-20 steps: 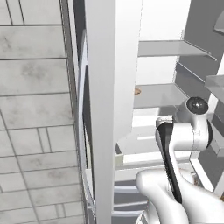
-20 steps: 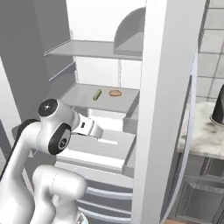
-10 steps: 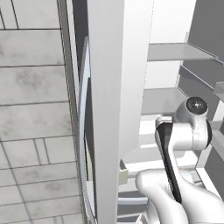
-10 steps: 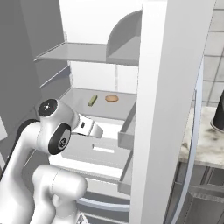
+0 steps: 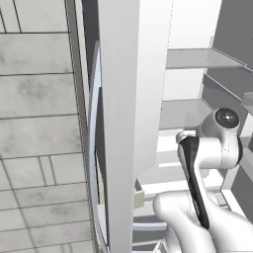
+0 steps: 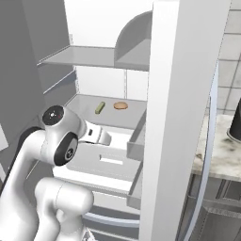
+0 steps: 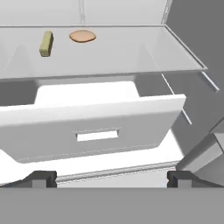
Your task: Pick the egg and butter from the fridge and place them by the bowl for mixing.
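The egg (image 7: 82, 36) was a small tan oval lying on the fridge (image 6: 175, 117) shelf, just beside a yellowish butter stick (image 7: 46, 43). The gripper (image 7: 112, 178) stood before the drawer (image 7: 94, 131) below that shelf, jaws wide apart and empty.

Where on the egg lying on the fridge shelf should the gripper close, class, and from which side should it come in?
Grip the egg across its short middle, coming from the open front of the fridge, probably slightly from above. It lies flat on the grey shelf with its long axis across the hand view, so the narrow width faces the open gripper. The butter lies apart, leaving finger room.
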